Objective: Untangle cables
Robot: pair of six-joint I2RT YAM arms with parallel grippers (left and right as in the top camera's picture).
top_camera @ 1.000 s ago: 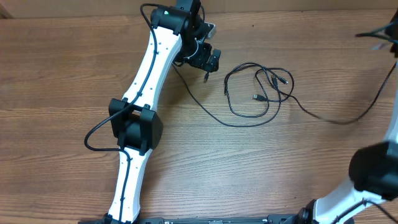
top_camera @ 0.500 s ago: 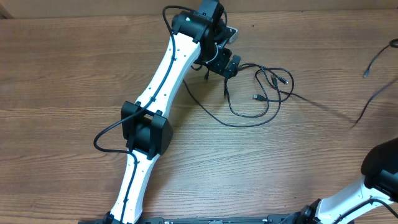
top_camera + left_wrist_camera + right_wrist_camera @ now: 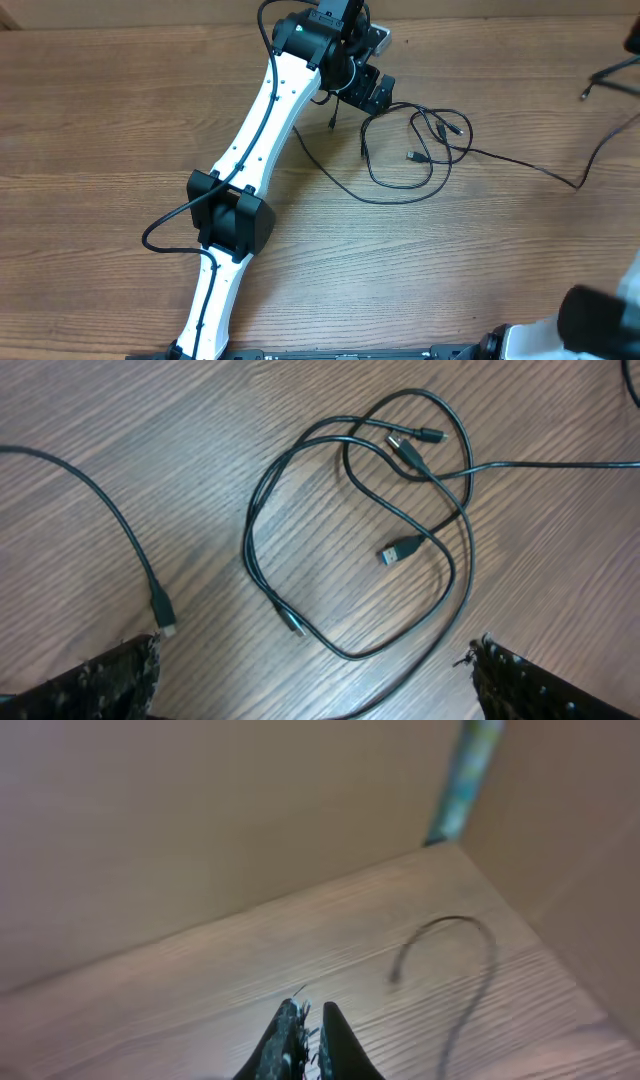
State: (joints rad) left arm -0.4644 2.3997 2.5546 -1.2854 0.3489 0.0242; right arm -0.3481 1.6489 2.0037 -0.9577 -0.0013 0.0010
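Wood-grain table is filling the overhead cam. Left arm is reaching up the middle, its tip hanging just beside the cables, which are lying in a loose tangle around mid-table; one long strand is trailing off toward the right edge. Left wrist cam: left gripper is sitting w/ jaws spread wide, nothing btwn them, and the cables are looping on the wood right below, a few plug ends poking out. Right wrist cam: right gripper is showing jaws pinched together, cant tell if anything's caught in there tbh; a blurry cord is curving just to its right.
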